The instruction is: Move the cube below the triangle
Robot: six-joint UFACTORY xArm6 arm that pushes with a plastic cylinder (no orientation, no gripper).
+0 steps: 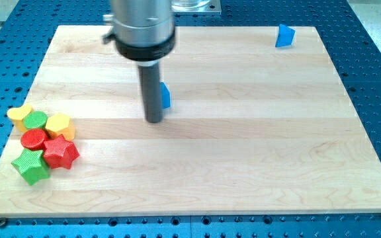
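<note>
My tip (pixel 153 121) rests on the wooden board (pixel 243 152), left of the middle. A blue block (pixel 166 96), probably the cube, sits right behind the rod on its right side and is partly hidden by it. It appears to touch the rod just above the tip. A second blue block (pixel 284 36), wedge-like and probably the triangle, stands near the board's top right edge, far from my tip.
A tight cluster sits at the board's lower left: a yellow heart (pixel 20 115), a green block (pixel 36 121), a yellow block (pixel 59 124), a red cylinder (pixel 34 139), a red star (pixel 60 152) and a green star (pixel 31 165).
</note>
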